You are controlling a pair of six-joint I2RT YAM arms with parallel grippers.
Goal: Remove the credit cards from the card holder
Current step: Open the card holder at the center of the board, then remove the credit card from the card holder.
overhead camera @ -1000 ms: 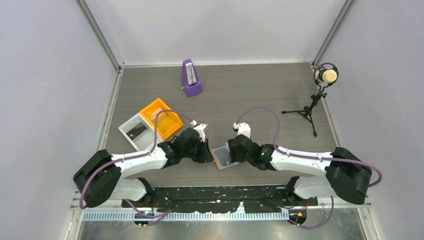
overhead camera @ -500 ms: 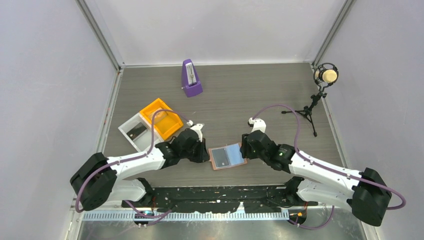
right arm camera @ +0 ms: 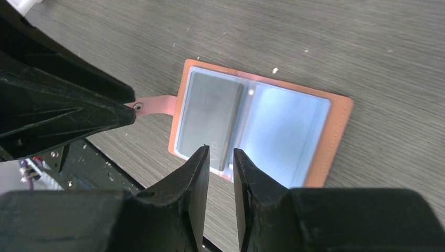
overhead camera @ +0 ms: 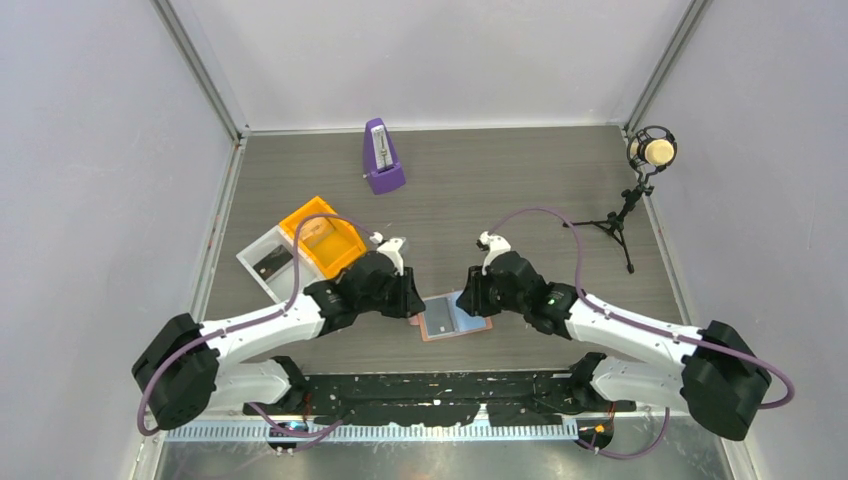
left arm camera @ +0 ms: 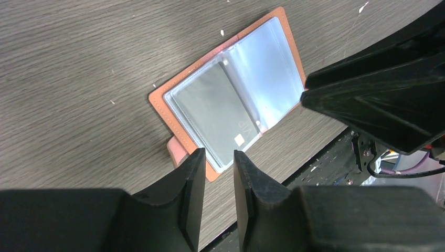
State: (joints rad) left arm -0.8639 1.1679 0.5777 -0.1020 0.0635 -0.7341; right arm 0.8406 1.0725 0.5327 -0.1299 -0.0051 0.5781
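The card holder (overhead camera: pixel 452 318) lies spread open on the table near its front edge, salmon-tan outside with clear blue-grey pockets (left arm camera: pixel 265 58). A dark grey credit card (left arm camera: pixel 212 107) sits in the pocket on the side of the small tab (right arm camera: pixel 157 103); the same card (right arm camera: pixel 207 115) shows in the right wrist view. My left gripper (overhead camera: pixel 411 304) hovers at the holder's left edge, jaws (left arm camera: pixel 219 155) a narrow gap apart with nothing between them. Over the holder's right half is my right gripper (overhead camera: pixel 470 300), jaws (right arm camera: pixel 219 152) also slightly open and empty.
An orange tray (overhead camera: pixel 322 237) and a white tray (overhead camera: pixel 258 252) with a dark flat piece in it stand to the left. A purple metronome (overhead camera: pixel 382 157) is at the back. A microphone on a tripod (overhead camera: pixel 648 152) stands at the back right. The black base rail (overhead camera: pixel 450 385) runs just below the holder.
The left jaws have parted from shut. The right gripper pulled away to the right, then came back over the holder with its jaws narrower. The holder stays open.
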